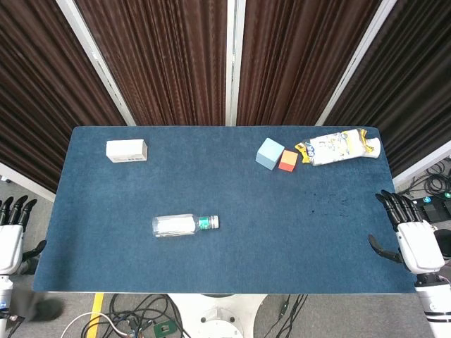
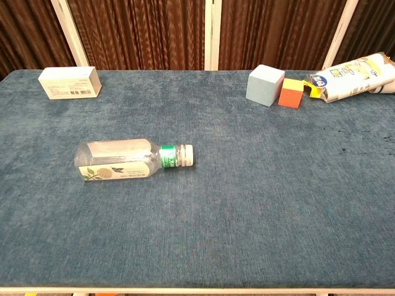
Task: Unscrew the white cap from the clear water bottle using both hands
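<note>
The clear water bottle (image 1: 180,224) (image 2: 123,159) lies on its side near the table's front left of centre. Its white cap (image 1: 215,222) (image 2: 188,155) points to the right, next to a green neck band. In the head view my left hand (image 1: 10,236) hangs off the table's left edge, fingers apart and holding nothing. My right hand (image 1: 407,236) is beside the right edge, also open with fingers spread upward. Both hands are far from the bottle. Neither hand shows in the chest view.
A white box (image 1: 127,151) (image 2: 68,82) sits at the back left. A light blue cube (image 1: 269,153) (image 2: 265,85) and an orange cube (image 1: 287,160) (image 2: 291,93) stand back right, beside a snack bag (image 1: 338,147) (image 2: 352,77). The blue table (image 1: 282,232) spans both views.
</note>
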Controlling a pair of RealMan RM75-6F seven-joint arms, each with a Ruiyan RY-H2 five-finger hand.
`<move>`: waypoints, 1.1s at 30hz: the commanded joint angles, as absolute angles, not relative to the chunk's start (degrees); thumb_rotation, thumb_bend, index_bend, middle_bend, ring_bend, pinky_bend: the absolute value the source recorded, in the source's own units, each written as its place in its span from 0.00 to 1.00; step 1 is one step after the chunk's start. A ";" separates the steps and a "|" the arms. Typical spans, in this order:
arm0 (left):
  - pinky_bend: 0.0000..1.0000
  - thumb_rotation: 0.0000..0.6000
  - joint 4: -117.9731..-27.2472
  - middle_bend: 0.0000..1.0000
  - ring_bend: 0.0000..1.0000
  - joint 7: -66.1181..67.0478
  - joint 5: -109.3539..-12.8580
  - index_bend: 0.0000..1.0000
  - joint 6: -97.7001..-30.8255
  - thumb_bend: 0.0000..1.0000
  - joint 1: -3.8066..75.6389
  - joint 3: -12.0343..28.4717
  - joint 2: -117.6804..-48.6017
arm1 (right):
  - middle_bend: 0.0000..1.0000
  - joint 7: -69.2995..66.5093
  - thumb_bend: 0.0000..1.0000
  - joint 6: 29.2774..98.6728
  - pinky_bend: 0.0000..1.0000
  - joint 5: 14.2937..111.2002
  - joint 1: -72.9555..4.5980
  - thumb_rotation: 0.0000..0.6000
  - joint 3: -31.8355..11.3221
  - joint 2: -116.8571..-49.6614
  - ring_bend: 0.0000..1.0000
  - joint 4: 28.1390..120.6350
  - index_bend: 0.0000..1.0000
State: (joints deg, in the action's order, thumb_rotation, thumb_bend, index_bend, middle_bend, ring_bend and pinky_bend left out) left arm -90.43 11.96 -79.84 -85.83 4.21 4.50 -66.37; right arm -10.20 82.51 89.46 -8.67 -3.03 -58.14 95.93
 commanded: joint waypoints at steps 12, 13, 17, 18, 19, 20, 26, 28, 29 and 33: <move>0.00 1.00 -91.73 0.07 0.00 10.51 -80.96 0.13 -84.34 0.17 5.33 4.41 -65.19 | 0.04 -10.54 0.28 84.11 0.00 90.04 -8.24 1.00 -3.45 -57.32 0.00 96.30 0.03; 0.00 1.00 -92.10 0.07 0.00 10.34 -81.50 0.13 -83.93 0.17 5.84 4.50 -64.89 | 0.04 -10.56 0.28 84.47 0.00 90.11 -8.16 1.00 -3.59 -57.15 0.00 96.29 0.03; 0.00 1.00 -94.23 0.07 0.00 8.42 -85.47 0.13 -80.31 0.17 10.18 5.37 -63.32 | 0.04 -10.56 0.28 85.68 0.00 90.97 -8.25 1.00 -4.21 -56.35 0.00 96.46 0.03; 0.00 1.00 -94.74 0.07 0.00 7.92 -86.37 0.13 -79.16 0.17 11.45 5.66 -63.05 | 0.04 -10.47 0.28 85.82 0.00 91.15 -8.32 1.00 -4.32 -56.20 0.00 96.50 0.03; 0.00 1.00 -95.19 0.07 0.00 7.25 -87.35 0.13 -77.92 0.17 12.80 5.90 -62.85 | 0.04 -10.37 0.28 85.89 0.00 91.27 -8.40 1.00 -4.43 -56.04 0.00 96.57 0.03; 0.00 1.00 -95.89 0.07 0.00 6.08 -88.36 0.13 -75.81 0.17 14.88 6.37 -62.76 | 0.04 -10.22 0.28 85.89 0.00 91.40 -8.51 1.00 -4.52 -55.84 0.00 96.67 0.03; 0.00 1.00 -97.39 0.08 0.00 3.67 -87.79 0.13 -63.52 0.17 24.53 8.33 -64.95 | 0.04 -10.18 0.28 85.49 0.00 91.63 -8.79 1.00 -4.53 -55.02 0.00 97.02 0.03; 0.00 1.00 -96.99 0.08 0.00 4.05 -86.41 0.13 -60.32 0.17 26.73 8.61 -66.62 | 0.04 -10.41 0.28 85.51 0.00 91.54 -8.68 1.00 -4.45 -54.97 0.00 96.93 0.03; 0.00 1.00 -96.75 0.08 0.00 4.24 -85.61 0.13 -58.49 0.17 27.84 8.62 -67.44 | 0.04 -10.59 0.28 85.53 0.00 91.49 -8.61 1.00 -4.39 -54.97 0.00 96.81 0.03; 0.00 1.00 -95.21 0.08 0.00 2.98 -78.89 0.13 -49.69 0.17 32.21 8.88 -71.15 | 0.04 -11.98 0.28 85.50 0.00 91.13 -8.37 1.00 -4.21 -55.19 0.00 95.78 0.03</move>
State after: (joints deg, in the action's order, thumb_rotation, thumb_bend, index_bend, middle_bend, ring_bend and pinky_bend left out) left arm -96.09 3.97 -83.69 -55.31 28.38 8.26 -68.03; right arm -11.65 85.55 91.29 -8.46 -4.29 -55.11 96.10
